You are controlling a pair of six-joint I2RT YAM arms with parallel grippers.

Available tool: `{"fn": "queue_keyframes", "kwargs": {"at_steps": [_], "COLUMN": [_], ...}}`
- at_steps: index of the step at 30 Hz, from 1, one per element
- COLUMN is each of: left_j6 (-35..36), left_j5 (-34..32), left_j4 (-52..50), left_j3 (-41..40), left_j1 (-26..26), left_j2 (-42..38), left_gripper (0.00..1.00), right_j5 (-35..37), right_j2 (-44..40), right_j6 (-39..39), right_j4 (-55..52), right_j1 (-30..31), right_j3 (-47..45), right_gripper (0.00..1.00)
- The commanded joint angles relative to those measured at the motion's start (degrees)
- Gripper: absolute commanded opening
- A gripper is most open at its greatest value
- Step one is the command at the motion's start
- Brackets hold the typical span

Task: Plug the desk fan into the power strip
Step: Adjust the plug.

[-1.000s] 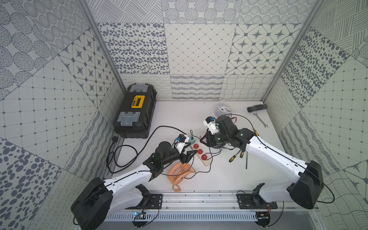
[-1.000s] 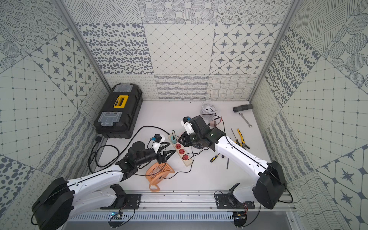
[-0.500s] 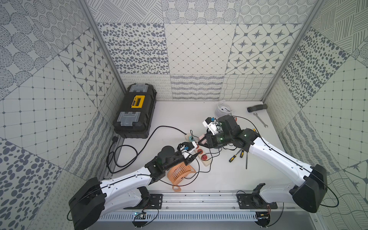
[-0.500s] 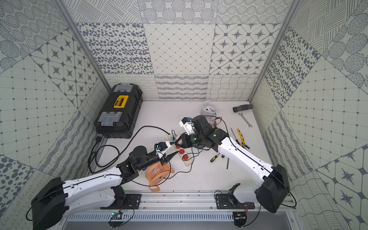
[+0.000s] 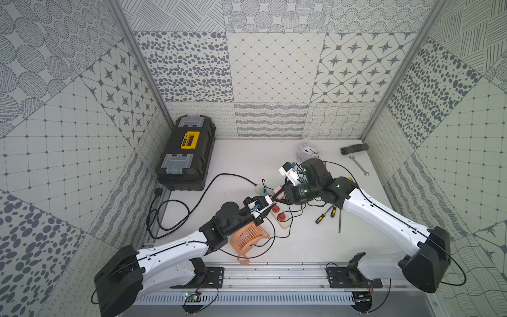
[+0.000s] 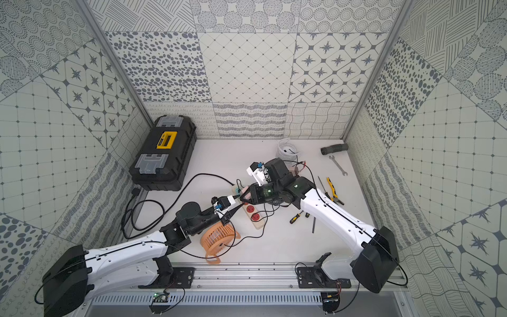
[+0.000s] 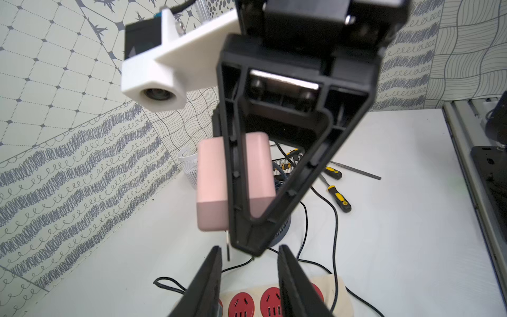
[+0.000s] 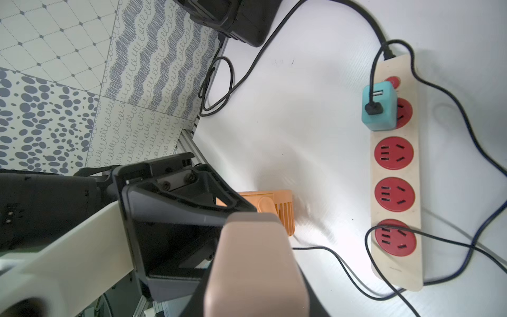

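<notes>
Power strip [image 8: 394, 173] lies on the desk [image 5: 301, 247] just beneath both tools, three sockets [image 8: 394, 153] free. My right tool [image 7: 247, 244] is clenched on the pink plug [image 7: 211, 178], prongs [image 7: 227, 247] pointing toward the left tool's fingers; left tool [image 5: 268, 209], beside it, is parted and empty.

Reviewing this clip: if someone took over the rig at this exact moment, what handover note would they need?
Right end effector: shut on the pink adapter, held off the table near the power strip, prongs not in any socket.
Left end effector: jaws apart, empty, over the strip close to the right one's tip.
Strip lies flat; a teal adapter fills the socket by the switch, three red sockets free. Orange fan lies by the left arm.
Done: adapter in hand. Left: seat it in a free socket.
</notes>
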Motion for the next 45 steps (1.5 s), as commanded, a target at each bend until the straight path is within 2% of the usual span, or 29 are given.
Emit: {"fn": "queue_keyframes", "kwargs": {"at_steps": [1,12,21,28,31,39,43,45], "left_j6": [1.95,1.27,-0.01,-0.41,-0.45,-1.39,-2.12,-3.6], "left_j5": [-1.15,-2.73,-4.34,-4.24,-4.29,-4.19,-4.83,-6.39], "left_j4": [3.66,5.29,5.76,5.64,5.3,5.04,4.81,4.4], "left_j3": [0.85,0.84,0.28,0.07,0.07,0.28,0.34,0.19], "left_j1": [-0.3,-0.32,-0.3,-0.34,-0.33,-0.28,-0.28,-0.28], "left_j2": [0.34,1.32,2.07,2.43,2.59,2.96,3.14,3.09], "left_gripper": [0.34,0.21,0.14,0.13,0.13,0.13,0.13,0.17], "right_j5": [-1.88,-4.18,-1.14,0.19,0.37,-2.97,-2.24,-0.61], "right_j2": [0.84,1.28,-1.14,-4.67,-5.81,-5.27,-6.11,-6.96], "right_j6": [0.47,1.26,4.22,8.47,9.89,11.01,10.65,10.02], "right_j4": [2.52,3.1,6.25,12.3,14.9,17.31,17.47,17.37], "right_j1": [-0.24,-0.24,-1.15,-3.39,-3.84,-3.83,-3.92,-3.92], "right_j3": [0.48,-0.41,-2.17,-5.83,-7.3,-8.75,-9.29,-9.65], "right_gripper": [0.25,0.29,0.62,0.67,0.64,0.43,0.29,0.24]}}
